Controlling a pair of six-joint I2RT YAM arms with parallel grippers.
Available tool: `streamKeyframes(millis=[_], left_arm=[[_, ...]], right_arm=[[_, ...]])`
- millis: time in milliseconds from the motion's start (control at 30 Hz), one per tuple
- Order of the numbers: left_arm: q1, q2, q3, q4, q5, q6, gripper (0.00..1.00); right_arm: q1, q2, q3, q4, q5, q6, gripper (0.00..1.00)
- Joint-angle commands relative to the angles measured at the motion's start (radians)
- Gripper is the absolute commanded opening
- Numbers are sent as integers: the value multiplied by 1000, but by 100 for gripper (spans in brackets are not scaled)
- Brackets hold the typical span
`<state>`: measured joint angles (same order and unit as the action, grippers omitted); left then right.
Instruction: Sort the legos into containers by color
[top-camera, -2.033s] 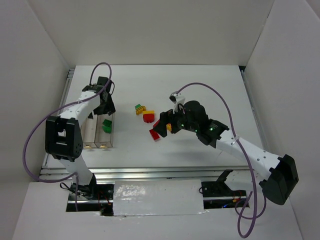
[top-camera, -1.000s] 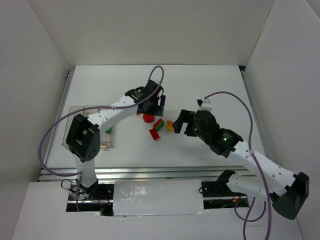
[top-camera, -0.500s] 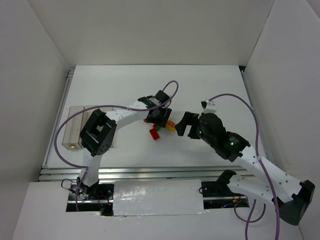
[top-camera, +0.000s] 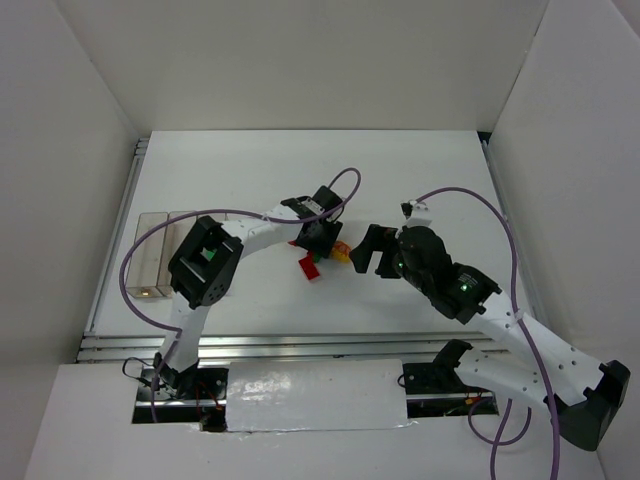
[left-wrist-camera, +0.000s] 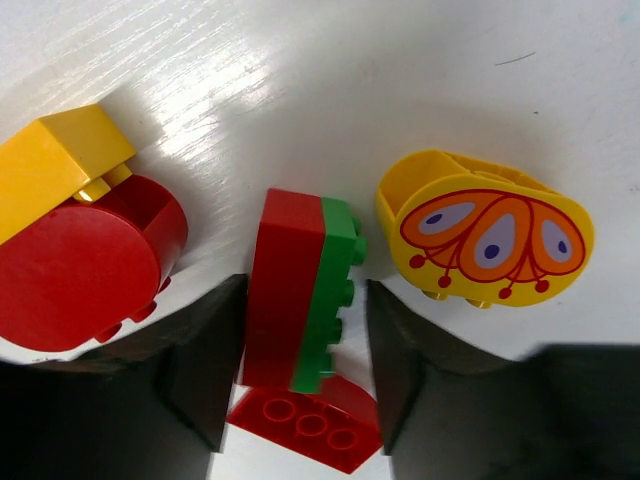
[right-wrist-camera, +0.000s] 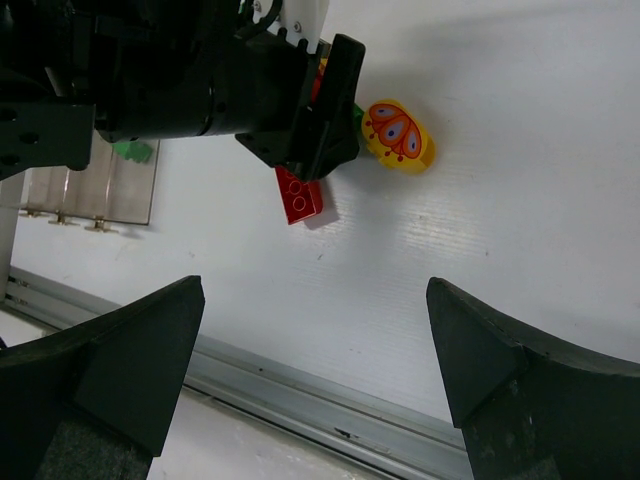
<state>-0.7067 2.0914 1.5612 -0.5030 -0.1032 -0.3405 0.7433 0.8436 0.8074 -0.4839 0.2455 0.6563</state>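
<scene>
In the left wrist view a red and green lego stack stands on edge between the fingers of my left gripper. The jaws are open. The left finger lies against the red side, and a thin gap separates the right finger from the green studs. A flat red lego lies just below the stack. Beside them lie a yellow patterned rounded lego, a red round lego and a yellow lego. My right gripper hangs wide open over bare table, near the pile. The clear containers stand at the left.
A metal rail runs along the table's near edge. White walls enclose the table on three sides. The left arm stretches across from the containers to the pile, trailing a purple cable. A green piece shows inside a container.
My left arm swung from the containers to the pile and came down on it. Its jaws narrowed around the red and green stack. My right arm drew back to the right, still open.
</scene>
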Motion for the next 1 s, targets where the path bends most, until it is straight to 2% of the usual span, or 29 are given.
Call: streamKeyframes(millis=[0, 233, 300, 333, 400, 433, 467, 567, 600, 633, 667, 800, 900, 967], left_arm=[[-5, 15, -4, 23, -13, 9, 60], [-5, -25, -10, 58, -53, -20, 46], [-5, -37, -4, 58, -67, -25, 34], [-5, -53, -4, 64, -67, -25, 24], [-5, -74, -12, 70, -75, -31, 11], [-5, -109, -16, 75, -75, -35, 0], [-7, -110, -26, 75, -78, -40, 0], [-13, -269, -116, 157, -70, -51, 0], [-20, -307, -188, 188, -49, -46, 0], [-23, -397, -226, 219, -32, -43, 0], [-27, -443, -312, 295, -6, -32, 0], [-53, -646, -494, 461, 155, -9, 0], [-88, -787, -602, 555, 269, 8, 0], [-109, -830, -631, 586, 284, 18, 0]], right_arm=[[-2, -21, -4, 7, -5, -15, 100], [-2, -24, -2, 5, -6, -20, 100], [-2, -26, -5, 8, -2, -20, 100], [-1, -26, -8, 8, 0, -20, 100], [-2, -29, -14, 18, 1, -17, 100], [-2, -34, -19, 24, 3, -14, 100], [-4, -37, -23, 30, 12, 2, 100], [-16, -75, -42, 44, 18, 51, 100], [-27, -113, -53, 56, 18, 71, 100], [-31, -135, -59, 62, 20, 89, 100], [-33, -182, -76, 88, 20, 127, 100], [-36, -256, -105, 148, 15, 224, 98], [-33, -207, -65, 156, -4, 265, 95], [-22, -132, -39, 151, -23, 275, 93]])
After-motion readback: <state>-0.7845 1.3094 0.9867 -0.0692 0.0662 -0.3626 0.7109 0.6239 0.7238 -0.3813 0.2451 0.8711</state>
